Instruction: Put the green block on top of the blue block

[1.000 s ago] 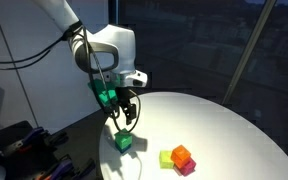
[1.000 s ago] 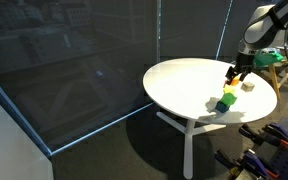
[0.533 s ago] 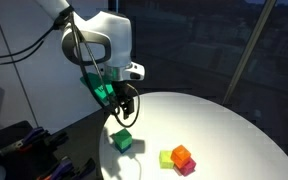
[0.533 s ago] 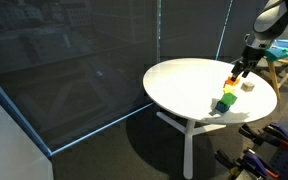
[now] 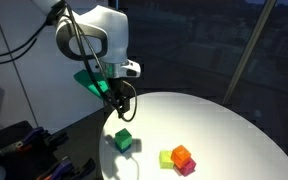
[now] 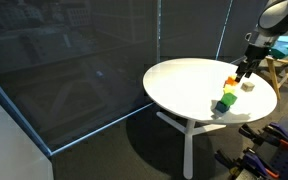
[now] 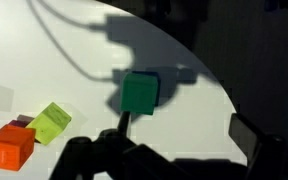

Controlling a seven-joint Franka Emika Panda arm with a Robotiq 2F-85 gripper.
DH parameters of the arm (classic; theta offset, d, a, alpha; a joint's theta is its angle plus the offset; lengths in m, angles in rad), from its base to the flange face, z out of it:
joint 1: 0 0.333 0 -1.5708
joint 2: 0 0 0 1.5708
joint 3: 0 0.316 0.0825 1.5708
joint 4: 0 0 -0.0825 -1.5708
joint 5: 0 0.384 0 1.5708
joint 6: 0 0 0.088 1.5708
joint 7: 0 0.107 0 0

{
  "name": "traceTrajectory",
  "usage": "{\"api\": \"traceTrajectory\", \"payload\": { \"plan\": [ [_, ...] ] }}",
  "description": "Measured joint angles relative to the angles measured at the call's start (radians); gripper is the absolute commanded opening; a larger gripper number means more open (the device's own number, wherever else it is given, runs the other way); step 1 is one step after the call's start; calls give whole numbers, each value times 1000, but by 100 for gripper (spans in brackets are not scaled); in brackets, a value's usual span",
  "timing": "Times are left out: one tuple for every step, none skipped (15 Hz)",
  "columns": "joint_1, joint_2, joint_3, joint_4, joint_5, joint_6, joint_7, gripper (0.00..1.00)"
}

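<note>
Hovering above the round white counter (image 5: 219,120), our gripper (image 5: 126,113) holds its jaws wide apart and empty. We see the green block (image 5: 123,139) just below, clear of them, resting on top of the blue block (image 6: 223,106). An orange block (image 7: 9,146) and a yellowish block (image 7: 51,122) sit side by side nearby.

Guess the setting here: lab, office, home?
Probably an office or lab, not a home: a round white table beside a tall dark glass partition, with a robot arm above the green block.
</note>
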Motion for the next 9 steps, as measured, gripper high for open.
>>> {"api": "traceTrajectory", "payload": {
  "plan": [
    [0, -1, 1, -2, -13, 0, 4, 100],
    [0, -1, 3, -3, -29, 0, 14, 100],
    [1, 0, 3, -3, -32, 0, 19, 100],
    [1, 2, 3, -3, -32, 0, 19, 100],
    [1, 2, 3, -3, -32, 0, 19, 100],
    [1, 3, 3, -3, -32, 0, 19, 100],
    [1, 3, 3, -3, -32, 0, 19, 100],
    [1, 3, 3, -3, -32, 0, 19, 100],
    [1, 3, 3, -3, -32, 0, 19, 100]
  ]
}}
